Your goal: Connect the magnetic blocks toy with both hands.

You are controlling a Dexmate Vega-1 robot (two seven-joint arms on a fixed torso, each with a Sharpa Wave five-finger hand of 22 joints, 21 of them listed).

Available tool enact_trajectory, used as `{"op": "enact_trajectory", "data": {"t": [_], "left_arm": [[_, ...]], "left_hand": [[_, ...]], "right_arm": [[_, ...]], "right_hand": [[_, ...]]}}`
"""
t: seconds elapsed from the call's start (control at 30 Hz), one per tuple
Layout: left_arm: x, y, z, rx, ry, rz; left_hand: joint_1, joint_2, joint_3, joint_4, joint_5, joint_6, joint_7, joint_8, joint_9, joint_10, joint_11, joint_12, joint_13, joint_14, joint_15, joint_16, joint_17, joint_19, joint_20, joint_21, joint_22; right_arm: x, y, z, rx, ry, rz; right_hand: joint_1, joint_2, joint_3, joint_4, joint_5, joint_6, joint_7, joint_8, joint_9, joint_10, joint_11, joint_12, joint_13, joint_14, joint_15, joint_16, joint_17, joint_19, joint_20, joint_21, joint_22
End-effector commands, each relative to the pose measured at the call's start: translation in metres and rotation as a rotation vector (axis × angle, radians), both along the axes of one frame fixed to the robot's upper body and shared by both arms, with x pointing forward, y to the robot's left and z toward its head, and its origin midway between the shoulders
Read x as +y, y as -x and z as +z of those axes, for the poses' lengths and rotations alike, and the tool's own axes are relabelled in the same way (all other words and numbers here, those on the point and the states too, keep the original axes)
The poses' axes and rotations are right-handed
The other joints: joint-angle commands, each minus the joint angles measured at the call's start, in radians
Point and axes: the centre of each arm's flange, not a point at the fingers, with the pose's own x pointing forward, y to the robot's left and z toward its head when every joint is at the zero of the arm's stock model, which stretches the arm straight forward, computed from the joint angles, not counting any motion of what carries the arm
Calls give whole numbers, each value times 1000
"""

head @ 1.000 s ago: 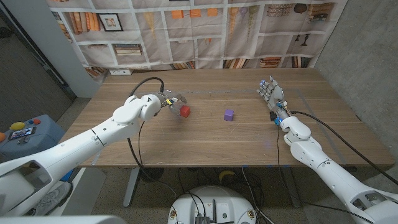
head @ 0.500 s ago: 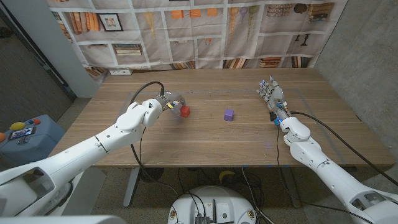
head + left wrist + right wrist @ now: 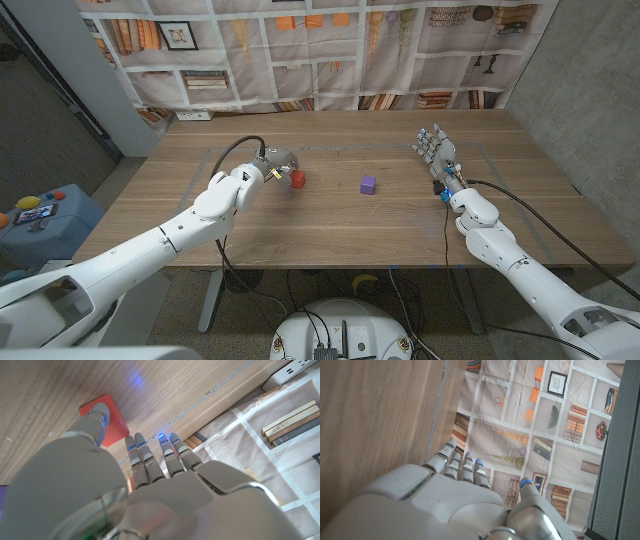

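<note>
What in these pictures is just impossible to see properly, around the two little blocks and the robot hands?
- Red block: in the head view the left robot hand covers its left edge; whether the block is gripped or merely touched is unclear.
- In the left wrist view the thumb covers part of the red block.
- Purple block: too small in the head view to show any magnets.
- Right robot hand: its palm faces left.
</note>
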Motion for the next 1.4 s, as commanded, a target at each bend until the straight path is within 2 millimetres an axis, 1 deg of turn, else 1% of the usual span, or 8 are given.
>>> {"op": "enact_trajectory", "data": {"t": [0.03,0.2,0.47,0.53,0.67,0.83,1.03,1.4], "left_arm": [[-6,-3,-7,-15,9,8],[-7,-3,-8,-22,13,11],[-8,-3,-9,-50,24,9],[-8,-3,-9,-54,29,7],[-9,-4,-8,-64,38,15],[-10,-5,-8,-72,45,14],[-11,-6,-6,-69,52,4],[-11,-5,7,-64,79,-24]], "left_hand": [[9,4,-11,2,-2,1,0,0,-1,6,-1,3,4,9,-157,4,3,8,5,2,6],[17,20,-27,4,2,43,-3,14,-2,39,-1,9,8,29,-158,10,7,24,14,4,6],[37,38,-46,3,6,100,-10,33,-3,92,-1,20,12,57,-163,20,11,48,12,7,7],[48,46,-61,4,8,133,-16,43,-4,134,-1,28,14,75,-165,28,14,62,5,8,8],[66,55,-80,2,9,180,-28,59,-4,180,-2,32,11,107,-169,40,18,96,-6,15,8],[85,66,-99,3,10,245,-23,81,-1,233,-2,33,2,139,-173,52,20,114,-22,14,8],[108,75,-122,2,10,316,-32,103,0,302,-3,35,-8,172,-176,63,23,130,-36,13,10],[130,87,-138,3,11,358,-44,118,2,361,-3,40,-11,198,-179,72,27,139,-47,12,11]], "right_arm": [[0,0,-1,-1,-7,3],[-1,-1,-1,-1,-7,5],[0,-3,1,-2,-4,8],[0,-4,1,-1,-4,9],[-1,-4,1,-1,-6,9],[-1,-5,1,2,-5,9],[-2,-5,1,5,-3,7],[-4,-2,8,3,27,6]], "right_hand": [[1,49,2,5,3,4,-8,4,2,8,-3,5,1,7,-2,9,1,6,7,6,5],[-1,49,1,7,3,3,-9,3,2,8,-4,4,1,8,-2,10,1,7,10,6,5],[-3,48,1,10,3,4,-10,3,2,8,-6,4,1,8,-2,10,0,8,11,5,5],[-3,48,2,10,3,4,-10,3,2,8,-5,4,1,8,-2,10,0,8,11,5,5],[-3,48,2,11,3,5,-10,3,2,9,-5,4,1,10,-1,10,-1,8,11,5,5],[-5,48,2,14,3,5,-10,3,2,10,-4,4,2,10,-2,10,-1,8,12,5,5],[-7,48,2,16,4,5,-10,2,2,10,-4,4,2,11,-1,10,-2,10,13,5,5],[-7,48,3,19,4,6,-10,2,2,10,-5,3,2,10,-1,9,-4,10,12,5,5]]}}
